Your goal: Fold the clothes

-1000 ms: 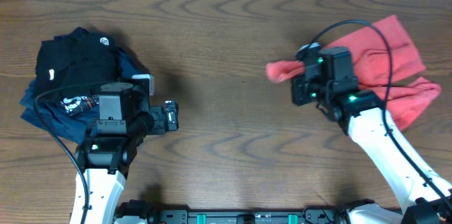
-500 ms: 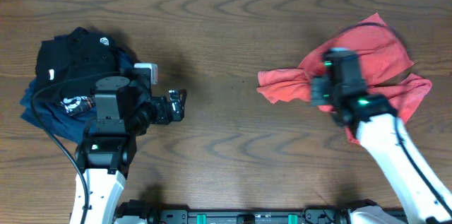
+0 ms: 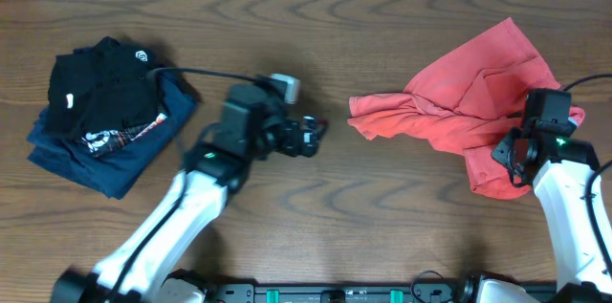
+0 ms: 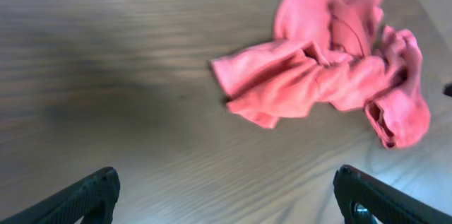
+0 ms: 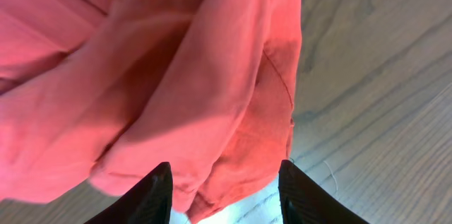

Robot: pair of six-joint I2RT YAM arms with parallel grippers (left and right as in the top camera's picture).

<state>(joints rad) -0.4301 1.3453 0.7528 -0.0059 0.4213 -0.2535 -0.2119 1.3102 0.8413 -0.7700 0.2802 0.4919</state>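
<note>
One T-shirt (image 3: 457, 104), overhead: coral-red, crumpled and not folded, on right part of tabletop (image 3: 382, 16).
Left fingers (image 3: 312, 136), overhead: above bare wood near the middle, pointing toward T-shirt, apart from it; spread not readable from above.
Right fingers (image 3: 513, 156), overhead: at lower right edge of T-shirt; apart or together cannot tell here.
Stack at left, overhead: black garment (image 3: 105, 78) lying on navy garment (image 3: 96, 162), well apart from T-shirt.
Left fingers, left wrist view: wide apart at both lower corners, nothing between; T-shirt ahead, at upper right.
Right fingers, right wrist view: spread apart, close above rumpled fold of T-shirt; cloth edge between tips, not clamped.
</note>
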